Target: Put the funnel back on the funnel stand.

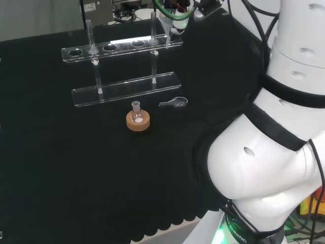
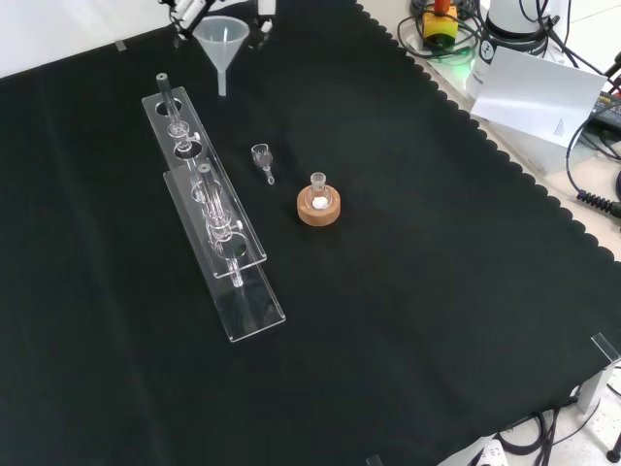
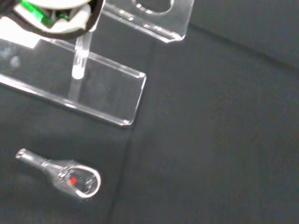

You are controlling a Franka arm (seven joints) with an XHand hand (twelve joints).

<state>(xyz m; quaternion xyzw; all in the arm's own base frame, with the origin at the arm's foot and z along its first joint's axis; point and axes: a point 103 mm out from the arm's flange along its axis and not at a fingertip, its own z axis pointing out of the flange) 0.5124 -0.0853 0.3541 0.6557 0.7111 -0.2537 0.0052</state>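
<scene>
Up top in the front view, the hand point(image 2: 190, 10) has the funnel point(image 2: 221, 44); how far its fingers close around the rim can't be told. Spout hangs straight down, ready for a hole. Just below the fingers waits the funnel stand point(image 2: 208, 194); farther out, flask on cork ring point(image 2: 318, 207).

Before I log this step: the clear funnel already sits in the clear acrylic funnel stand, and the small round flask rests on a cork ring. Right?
Not quite. In the front view the clear funnel hangs beyond the acrylic stand's far end, not seated. The small flask does rest on the cork ring.
</scene>
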